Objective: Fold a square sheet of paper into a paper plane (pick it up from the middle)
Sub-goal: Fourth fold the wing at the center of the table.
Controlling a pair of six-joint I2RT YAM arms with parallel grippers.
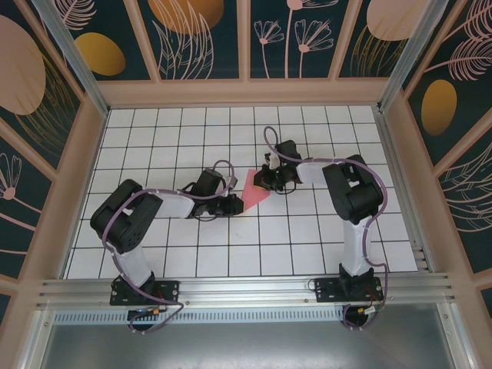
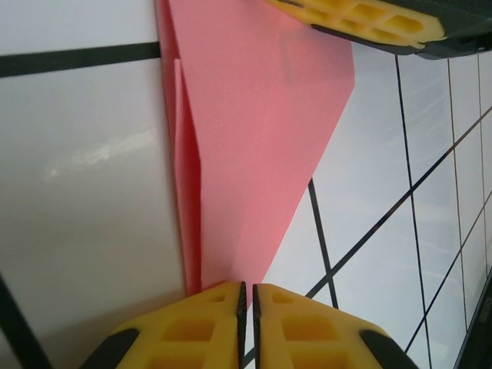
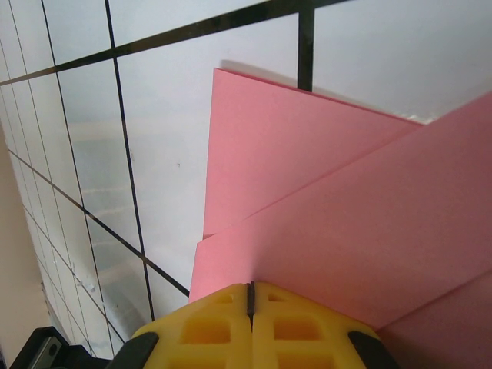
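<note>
Gridded tabletop [image 1: 192,254] bears folded pink paper [image 1: 252,191]; wrist views reveal layered flaps.

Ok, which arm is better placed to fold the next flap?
Right, probably: the right gripper is shut on the paper at its wide end, over overlapping flaps; the left gripper is closing on the narrow tip, suited to anchoring.

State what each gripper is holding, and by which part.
Only the right gripper holds the folded pink paper, by its wide end; the left gripper is still closing on its narrow pointed end.
</note>
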